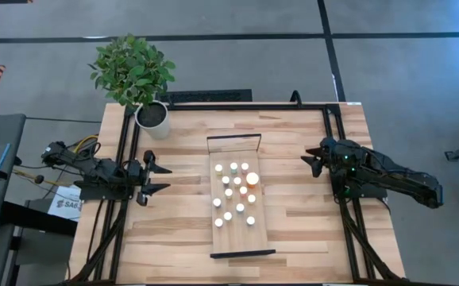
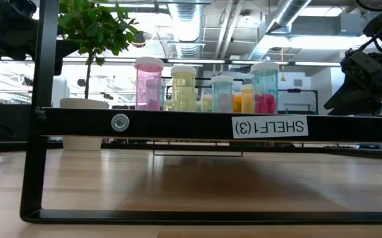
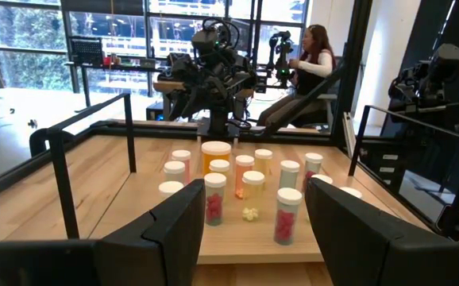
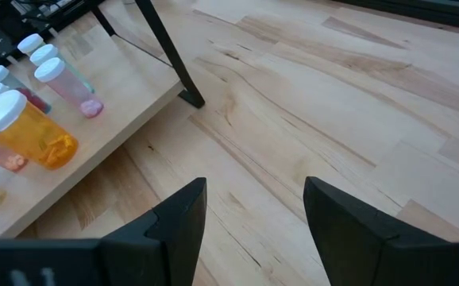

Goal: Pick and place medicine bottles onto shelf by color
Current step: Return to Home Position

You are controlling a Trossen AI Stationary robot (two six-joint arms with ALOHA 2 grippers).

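Several small white-capped medicine bottles point(image 1: 233, 191) stand upright on the light-wood shelf point(image 1: 249, 238) with black end frames, in the table's middle. One larger orange bottle point(image 1: 252, 179) stands among them; it also shows in the right wrist view point(image 4: 23, 127). My left gripper point(image 1: 160, 179) is open and empty, left of the shelf, pointing at it. My right gripper point(image 1: 312, 161) is open and empty, right of the shelf. In the left wrist view the bottles point(image 3: 245, 187) stand beyond my open fingers.
A potted green plant point(image 1: 152, 115) in a white pot stands at the table's far left corner. Black frame rails point(image 1: 333, 119) run along the table's left, right and far sides. A person sits beyond the table in the left wrist view point(image 3: 313, 63).
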